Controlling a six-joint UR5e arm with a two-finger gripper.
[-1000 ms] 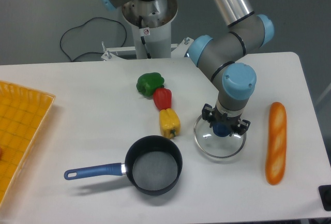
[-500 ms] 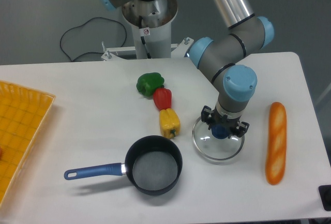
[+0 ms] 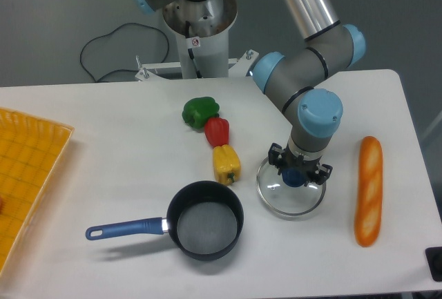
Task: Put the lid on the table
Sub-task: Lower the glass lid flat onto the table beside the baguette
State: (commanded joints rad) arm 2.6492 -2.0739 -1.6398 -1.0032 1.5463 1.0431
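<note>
- Here, the gripper [image 3: 300, 173] pinches the blue knob of the lid [image 3: 290, 195], which sits on the table [image 3: 103, 147].
- Yellow pepper [image 3: 226, 164] lies near its left, baguette [image 3: 368, 190] near its right.
- Saucepan [image 3: 204, 219] lies lower left.
- No legible writing.

3 peppers [image 3: 215, 139], 1 saucepan [image 3: 204, 219], 1 lid [image 3: 290, 194], 1 baguette [image 3: 368, 190], 1 yellow tray [image 3: 27, 175].

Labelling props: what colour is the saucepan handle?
Blue, on the dark saucepan; its handle shows clearly in the fixed camera view.
</note>
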